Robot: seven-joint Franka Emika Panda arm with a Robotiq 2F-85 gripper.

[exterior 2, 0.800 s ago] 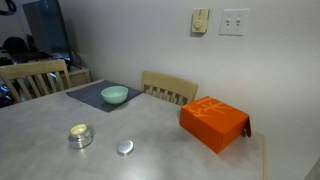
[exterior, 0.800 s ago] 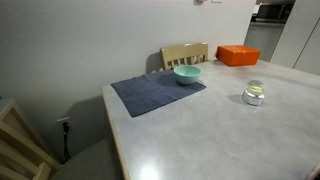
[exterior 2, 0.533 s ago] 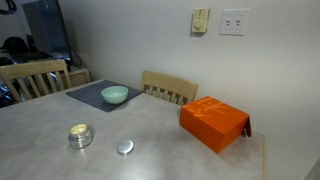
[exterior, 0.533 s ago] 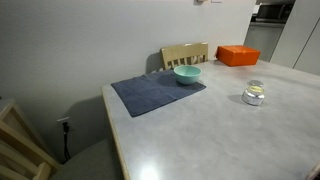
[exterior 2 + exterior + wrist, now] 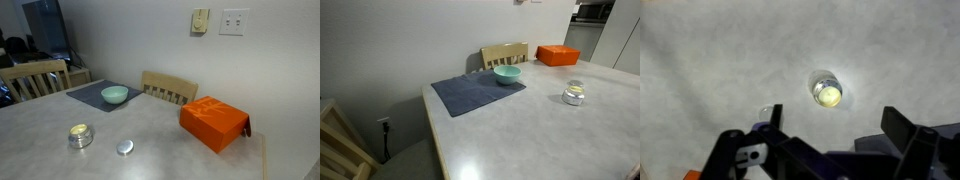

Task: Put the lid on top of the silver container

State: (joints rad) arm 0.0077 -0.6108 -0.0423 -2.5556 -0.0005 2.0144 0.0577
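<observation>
The lid (image 5: 124, 147) lies flat near the silver container (image 5: 80, 135), well inside the table's (image 5: 170, 150) edges; the gripper (image 5: 825, 150), wide and empty, should centre above and pinch its rim.

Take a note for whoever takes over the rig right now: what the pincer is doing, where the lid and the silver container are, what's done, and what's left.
The pincer is open and empty, above the table, with the wrist view looking down on the silver container.
The lid lies flat on the table beside the silver container, not touching it.
The silver container stands upright and uncovered, away from the teal bowl on the mat and from the orange box.
Done: nothing yet; the lid is not grasped.
Left: grasp the lid, carry it over the silver container, set it on top, release.
</observation>
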